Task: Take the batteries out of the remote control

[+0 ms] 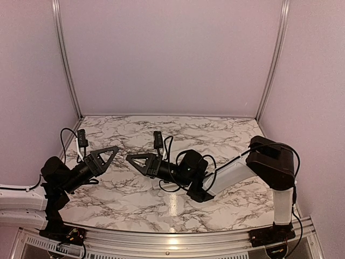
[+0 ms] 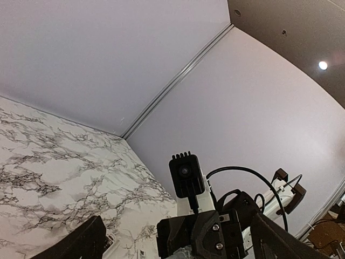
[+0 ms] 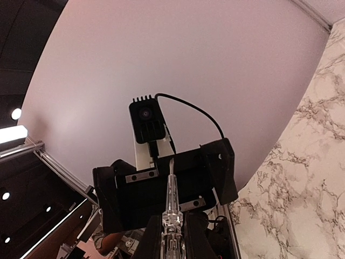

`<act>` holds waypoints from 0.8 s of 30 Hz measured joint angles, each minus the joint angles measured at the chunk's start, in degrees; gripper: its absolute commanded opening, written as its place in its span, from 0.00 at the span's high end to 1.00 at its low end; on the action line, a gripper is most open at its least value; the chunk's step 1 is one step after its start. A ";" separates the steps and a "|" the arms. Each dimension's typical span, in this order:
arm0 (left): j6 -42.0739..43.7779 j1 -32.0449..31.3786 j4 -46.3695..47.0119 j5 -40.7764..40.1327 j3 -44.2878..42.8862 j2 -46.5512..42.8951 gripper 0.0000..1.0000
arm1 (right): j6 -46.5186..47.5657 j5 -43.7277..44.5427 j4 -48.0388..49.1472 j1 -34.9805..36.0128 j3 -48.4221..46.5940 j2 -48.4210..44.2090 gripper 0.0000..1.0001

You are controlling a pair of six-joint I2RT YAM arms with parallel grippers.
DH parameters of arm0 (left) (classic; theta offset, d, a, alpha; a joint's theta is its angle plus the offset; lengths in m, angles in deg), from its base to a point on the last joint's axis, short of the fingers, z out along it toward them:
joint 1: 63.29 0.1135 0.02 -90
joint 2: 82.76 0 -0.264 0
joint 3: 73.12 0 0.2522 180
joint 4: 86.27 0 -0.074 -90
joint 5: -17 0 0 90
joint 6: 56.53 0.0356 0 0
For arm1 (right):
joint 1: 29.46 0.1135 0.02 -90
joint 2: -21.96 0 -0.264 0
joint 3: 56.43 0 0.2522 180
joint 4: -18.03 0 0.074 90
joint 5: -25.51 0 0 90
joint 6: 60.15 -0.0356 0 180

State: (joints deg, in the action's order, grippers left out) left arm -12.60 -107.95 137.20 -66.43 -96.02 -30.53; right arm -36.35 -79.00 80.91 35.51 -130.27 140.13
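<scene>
Fingers of the left gripper (image 1: pixel 111 159) were spread wide at centre left of the top view. The right gripper (image 1: pixel 131 159), just beside it at centre, was clamped on a thin clear rod (image 3: pixel 171 199) that pointed toward the left gripper. The position of the remote control and batteries could not be determined.

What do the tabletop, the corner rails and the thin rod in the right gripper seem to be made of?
Tabletop: marble-look, likely glossy laminate; it mirrors a light.
Corner rails: metal, probably aluminium; silver-grey with a dull sheen.
Thin rod: looks like clear plastic or glass, with bright glints; unsure.
</scene>
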 measured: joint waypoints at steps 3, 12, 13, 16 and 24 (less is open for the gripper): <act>1.31 0.00 -1.90 -0.63 0.00 -2.47 0.01 | 0.74 0.70 -0.02 -0.24 2.29 -0.94 1.00; 5.64 0.00 -7.56 -2.84 0.00 -8.68 0.01 | 4.37 3.45 -0.26 -1.29 9.49 -6.69 1.00; 6.12 0.00 -8.00 -3.08 0.00 -8.94 0.01 | 4.81 3.63 -0.33 -1.38 9.86 -7.26 1.00; 7.85 0.00 -10.12 -3.72 -0.13 -9.29 0.01 | 6.19 4.22 -0.87 -1.64 11.39 -9.03 1.00; 11.23 0.00 -13.73 -3.87 -1.75 -5.46 0.01 | 10.38 6.38 -6.82 -3.37 19.15 -16.68 1.00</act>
State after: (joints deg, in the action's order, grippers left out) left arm -1.36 -107.95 123.48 -70.30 -97.77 -36.00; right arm -25.97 -72.61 74.09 32.14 -111.12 123.45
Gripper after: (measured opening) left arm 0.992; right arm 0.113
